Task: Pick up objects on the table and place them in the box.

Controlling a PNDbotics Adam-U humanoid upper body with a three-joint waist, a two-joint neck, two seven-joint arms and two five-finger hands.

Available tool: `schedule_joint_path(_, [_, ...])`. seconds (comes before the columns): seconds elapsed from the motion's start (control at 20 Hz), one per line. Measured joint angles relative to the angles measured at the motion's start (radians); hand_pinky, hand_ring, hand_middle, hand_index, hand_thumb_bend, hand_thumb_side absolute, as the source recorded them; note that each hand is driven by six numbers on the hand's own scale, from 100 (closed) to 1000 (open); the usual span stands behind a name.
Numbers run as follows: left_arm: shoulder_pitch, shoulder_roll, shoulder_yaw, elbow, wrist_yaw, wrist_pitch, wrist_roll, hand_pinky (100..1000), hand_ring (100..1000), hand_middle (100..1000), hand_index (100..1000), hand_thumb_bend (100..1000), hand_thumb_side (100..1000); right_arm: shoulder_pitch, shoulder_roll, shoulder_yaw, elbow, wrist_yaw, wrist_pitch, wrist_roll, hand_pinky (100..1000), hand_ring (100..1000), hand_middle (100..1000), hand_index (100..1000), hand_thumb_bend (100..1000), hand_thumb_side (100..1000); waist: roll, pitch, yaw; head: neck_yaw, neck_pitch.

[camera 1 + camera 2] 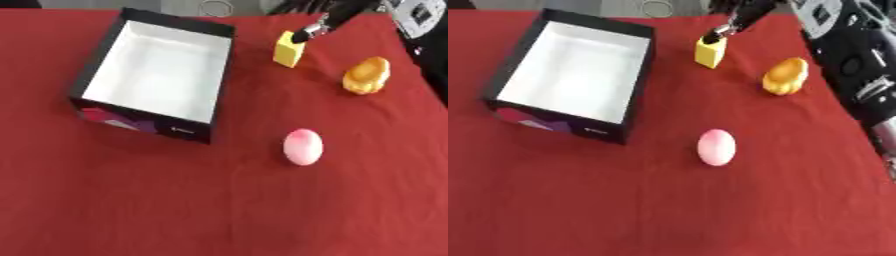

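A black box [223,75] with a white inside stands open at the upper left of the red table. To its right a yellow block [289,50] stands upright. My right hand [322,26] comes in from the upper right, and its tip is above the block. It does not hold the block. An orange rounded object [367,75] lies right of the block. A pink ball [303,146] lies nearer to me, at the centre right. My left hand is in no view.
My right arm [846,55] fills the upper right of the right eye view, above the table's right edge. Red cloth [175,200] covers the whole table. Grey floor and a cable ring [214,7] lie beyond the far edge.
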Motion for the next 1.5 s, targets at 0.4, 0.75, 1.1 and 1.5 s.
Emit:
schedule_joint_path(0.4, [-0.004,-0.007,0.000,0.000,0.000,0.001,-0.003,839,709,755,850,885,614,0.008,0.013,-0.003,0.019,0.014,0.037,-0.035,882,870,855,918,643,652,-0.004,0.008,0.009,-0.008,0.000])
schedule_joint_path(0.75, [-0.005,-0.007,0.000,0.000,0.000,0.000,-0.004,839,709,755,850,883,615,0.017,0.019,-0.013,0.039,0.048,0.059,-0.068,881,871,857,917,652,648,-0.004,0.025,0.018,-0.016,0.000])
schedule_joint_path(1.1, [-0.006,-0.007,-0.001,-0.001,-0.001,0.000,-0.004,840,708,754,849,880,615,0.023,0.022,-0.029,0.054,0.094,0.074,-0.121,881,875,861,918,658,648,-0.006,0.046,0.023,-0.018,-0.007])
schedule_joint_path(1.5, [-0.006,-0.012,-0.001,-0.004,-0.009,0.001,-0.006,841,708,755,848,876,615,0.025,0.022,-0.047,0.072,0.114,0.100,-0.170,877,868,854,913,652,646,-0.009,0.060,0.024,-0.027,-0.019])
